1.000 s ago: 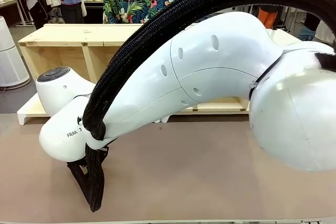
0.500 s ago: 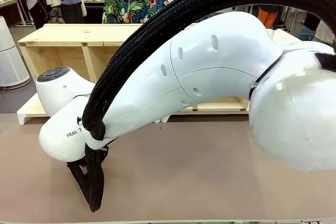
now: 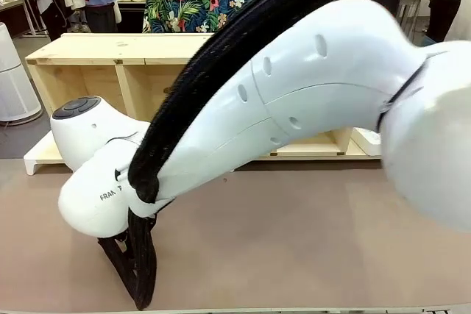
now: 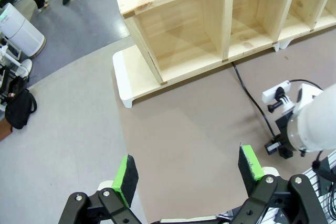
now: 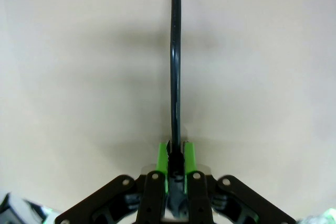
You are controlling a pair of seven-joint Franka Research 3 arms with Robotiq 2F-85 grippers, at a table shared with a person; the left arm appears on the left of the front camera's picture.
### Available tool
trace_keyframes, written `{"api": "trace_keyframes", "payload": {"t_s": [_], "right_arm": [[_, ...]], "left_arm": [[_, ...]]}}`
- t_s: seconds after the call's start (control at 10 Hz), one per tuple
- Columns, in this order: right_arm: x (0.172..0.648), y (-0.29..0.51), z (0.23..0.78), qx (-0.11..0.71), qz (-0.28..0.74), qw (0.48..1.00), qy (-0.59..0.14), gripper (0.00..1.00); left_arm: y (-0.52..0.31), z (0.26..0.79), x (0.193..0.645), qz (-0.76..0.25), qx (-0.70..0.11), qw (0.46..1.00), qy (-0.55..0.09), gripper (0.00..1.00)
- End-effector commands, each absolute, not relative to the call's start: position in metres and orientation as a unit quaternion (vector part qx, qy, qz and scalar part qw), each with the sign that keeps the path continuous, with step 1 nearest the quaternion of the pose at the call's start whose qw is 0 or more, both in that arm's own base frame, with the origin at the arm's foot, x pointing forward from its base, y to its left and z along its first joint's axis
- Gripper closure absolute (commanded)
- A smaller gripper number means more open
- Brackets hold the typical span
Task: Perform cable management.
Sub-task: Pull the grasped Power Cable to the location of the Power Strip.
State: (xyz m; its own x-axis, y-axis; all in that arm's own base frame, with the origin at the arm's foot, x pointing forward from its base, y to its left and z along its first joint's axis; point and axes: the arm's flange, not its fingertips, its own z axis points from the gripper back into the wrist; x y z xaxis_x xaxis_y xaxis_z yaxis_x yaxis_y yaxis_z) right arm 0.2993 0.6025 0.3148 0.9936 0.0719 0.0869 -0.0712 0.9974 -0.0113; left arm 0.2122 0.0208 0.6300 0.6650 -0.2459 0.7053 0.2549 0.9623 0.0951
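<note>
The cable runs straight toward twelve o'clock across the desk, out of the right claw, whose green pads are pinched tight on it; in the left wrist view it lies from the wooden shelf's foot toward five o'clock, reaching the right claw; the left claw hangs spread wide, holding nothing. Gathering the cord seems in hand; next, draw slack without yanking the cord. The plug end is hard to make out; the right arm hides the grip from the front.
</note>
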Motion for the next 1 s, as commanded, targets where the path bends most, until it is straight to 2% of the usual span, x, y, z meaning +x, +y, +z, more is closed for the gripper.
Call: {"api": "trace_keyframes", "payload": {"t_s": [0.0, 0.7, 0.9], "right_arm": [[0.265, 0.57, 0.317, -0.018, 0.004, 0.998, -0.063, 0.86], [0.196, 0.462, 0.334, -0.032, -0.095, 0.988, -0.119, 0.86], [0.193, 0.431, 0.333, -0.075, -0.084, 0.984, -0.137, 0.86]], "left_arm": [[0.022, 0.63, 0.212, -0.135, -0.007, 0.913, -0.386, 0.0], [0.022, 0.63, 0.212, -0.135, -0.007, 0.913, -0.386, 0.0], [0.022, 0.63, 0.212, -0.135, -0.007, 0.913, -0.386, 0.0]]}}
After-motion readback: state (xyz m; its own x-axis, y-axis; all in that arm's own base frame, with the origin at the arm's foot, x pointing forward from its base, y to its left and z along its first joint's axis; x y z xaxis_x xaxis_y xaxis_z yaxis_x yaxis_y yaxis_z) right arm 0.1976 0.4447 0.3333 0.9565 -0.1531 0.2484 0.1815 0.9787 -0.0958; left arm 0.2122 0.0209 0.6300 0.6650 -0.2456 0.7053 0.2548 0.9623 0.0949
